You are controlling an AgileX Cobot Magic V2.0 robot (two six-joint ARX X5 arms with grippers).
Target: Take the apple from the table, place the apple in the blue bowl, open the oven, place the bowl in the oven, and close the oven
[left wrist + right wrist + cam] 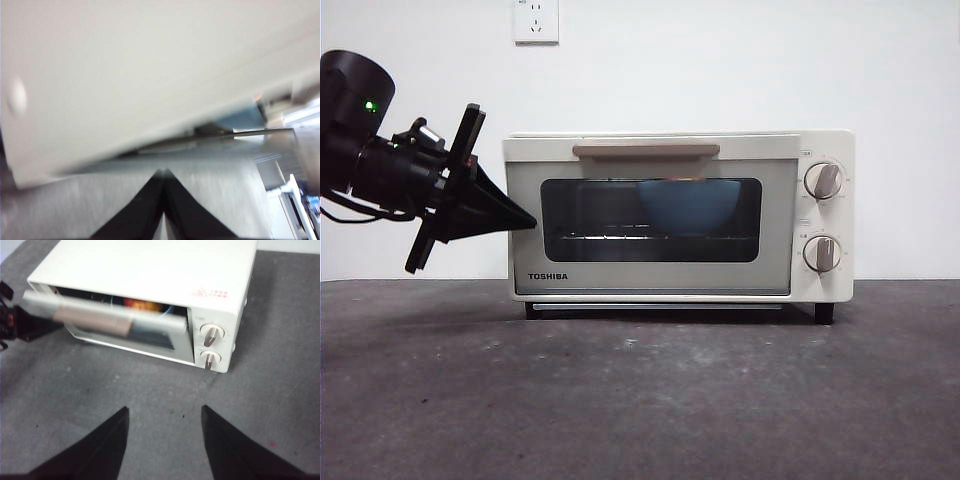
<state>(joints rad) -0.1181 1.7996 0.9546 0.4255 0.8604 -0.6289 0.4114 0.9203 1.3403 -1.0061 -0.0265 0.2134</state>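
The boxy cream-white metal oven with its dark glass door and beige bar handle sits on the rough, mottled grey bench. Behind the glass the ridged blue bowl rests on the wire rack. The right wrist view best shows the red-orange apple, through the door's gap. The left gripper, jaws pinched together, points at the oven's 9 o'clock edge. The right gripper hovers with jaws part open.

You see the oven in smooth, satiny cream-painted casing with a dark glossy glass door, a matt beige bar handle and a thin metal rack wire inside, standing on a rough, matt, mottled dark grey surface with pale scuffs.
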